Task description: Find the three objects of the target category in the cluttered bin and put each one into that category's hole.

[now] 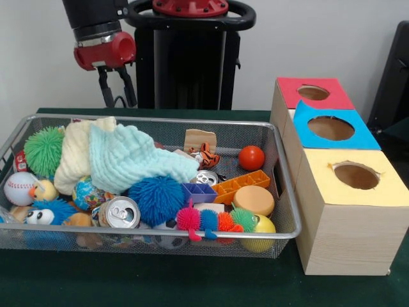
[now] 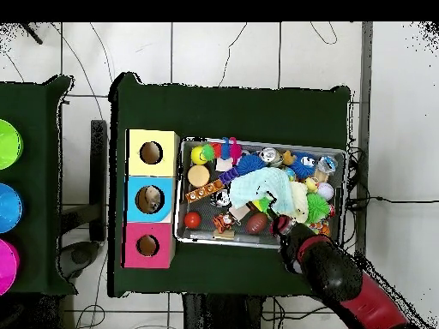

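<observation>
Tool (image 1: pixel 117 89): we see it released, empty, above the wire bin's (image 1: pixel 289 211) far rim.
Bin: cluttered; mint cloth (image 1: pixel 134 160) on top.
Boxes: yellow box (image 1: pixel 348 211) beside bin.

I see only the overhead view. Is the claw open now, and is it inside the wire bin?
Observer: In the front view the black claw is open and empty. It hangs above the robot-side rim of the silver wire-mesh bin, not inside it.
Operator: How does the big silver can lie?
Observer: The silver metal can lies on its side by the near wall, with its pull-tab end facing outward.
Operator: What does the pale green cloth rest on?
Observer: The pale green knitted cloth is draped over a cream cloth, and its edge touches a blue spiky ball.
</observation>
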Motion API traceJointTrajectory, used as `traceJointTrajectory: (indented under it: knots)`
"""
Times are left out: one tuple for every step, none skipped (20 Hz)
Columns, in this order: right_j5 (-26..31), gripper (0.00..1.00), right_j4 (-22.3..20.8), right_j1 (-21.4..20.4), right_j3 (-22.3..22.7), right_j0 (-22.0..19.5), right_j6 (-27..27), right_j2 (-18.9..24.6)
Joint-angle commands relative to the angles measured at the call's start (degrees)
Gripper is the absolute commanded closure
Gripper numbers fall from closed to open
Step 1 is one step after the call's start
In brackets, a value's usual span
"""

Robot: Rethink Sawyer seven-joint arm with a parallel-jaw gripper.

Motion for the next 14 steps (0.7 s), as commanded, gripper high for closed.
traceJointTrajectory:
  knots:
    - [1.5, 0.0, 2.2, 3.6, -3.07, 3.76, 10.42, -2.69]
    - [3.63, 0.0, 2.05, 3.7, -4.18, 4.53, 9.05, -3.52]
    - [4.56, 0.0, 2.01, 3.68, -4.51, 4.95, 8.61, -3.89]
    - [5.31, 0.0, 1.91, 3.88, -5.1, 5.33, 8.04, -4.18]
    - [5.63, 0.0, 1.87, 3.84, -5.25, 5.55, 7.75, -4.27]
    - [6.11, 0.0, 1.76, 3.8, -5.71, 5.95, 7.36, -4.59]
    - [6.48, 0.0, 1.72, 3.73, -6.08, 6.24, 7.14, -4.96]
    - [6.56, 0.0, 1.75, 3.64, -6.26, 6.68, 7.23, -5.46]
    - [6.49, 0.0, 1.51, 3.71, -6.59, 7.18, 7.15, -6.24]
    - [6.0, 0.0, 0.68, 4.11, -7.64, 8.12, 6.6, -7.7]
    - [6.19, 0.0, -0.06, 4.35, -9.0, 9.22, 5.95, -9.44]
    - [6.39, 0.0, -0.8, 4.59, -10.36, 10.31, 5.29, -11.18]
    - [7.67, 0.0, -1.47, 4.26, -11.74, 11.53, 4.55, -13.09]
    - [8.43, 0.0, -2.37, 3.69, -13.02, 12.75, 3.71, -14.76]
